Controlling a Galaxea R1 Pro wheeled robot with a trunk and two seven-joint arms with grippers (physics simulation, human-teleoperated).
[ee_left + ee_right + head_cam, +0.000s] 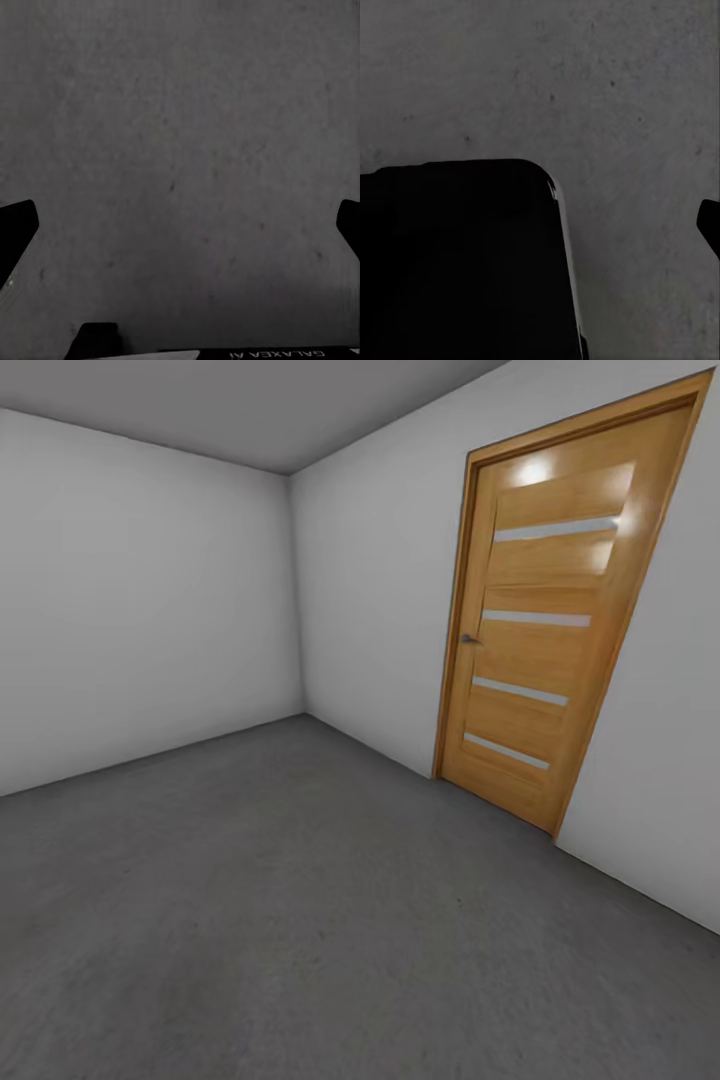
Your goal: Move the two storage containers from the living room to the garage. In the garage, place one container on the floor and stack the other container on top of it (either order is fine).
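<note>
Robot in transit through the garage, with no container in sight.

The head camera faces a bare corner: grey concrete floor, white walls and a shut wooden door. The left gripper hangs over the floor, fingertips spread wide, holding nothing, probably stowed for driving. A dark body blocks the right wrist camera; that gripper's opening cannot be told.
</note>
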